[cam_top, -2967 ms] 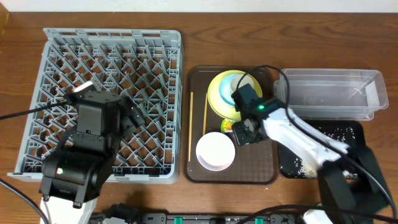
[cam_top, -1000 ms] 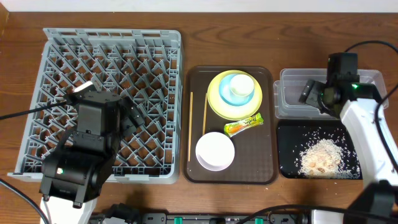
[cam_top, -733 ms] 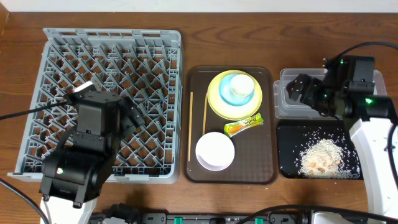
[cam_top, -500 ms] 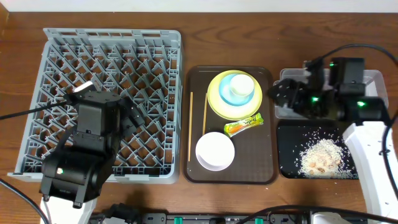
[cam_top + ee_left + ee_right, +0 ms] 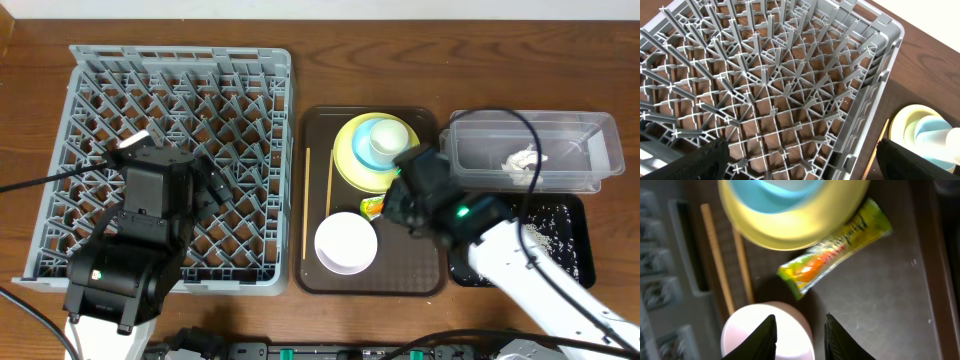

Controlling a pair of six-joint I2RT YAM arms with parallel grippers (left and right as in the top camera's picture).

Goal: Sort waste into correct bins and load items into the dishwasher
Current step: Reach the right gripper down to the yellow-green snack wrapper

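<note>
Right pincer [image 5: 800, 316] narrowly parted, empty, above brown serving tray [image 5: 880, 310]; green-yellow-orange snack wrapper [image 5: 832, 250] lies on tray between pale yellow round plate [image 5: 790, 230] and white bowl [image 5: 747, 330]. Left pincer [image 5: 802, 150] wide open, left of tray.

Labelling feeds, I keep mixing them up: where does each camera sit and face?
Overhead: above the table, looking down at dish rack and brown tray; left arm, right arm show.
Left wrist: over the dish rack, facing the plate; own fingers at lower corners.
Right wrist: looking down at snack wrapper and bowl; own fingers at bottom.
All three share the plate.
</note>
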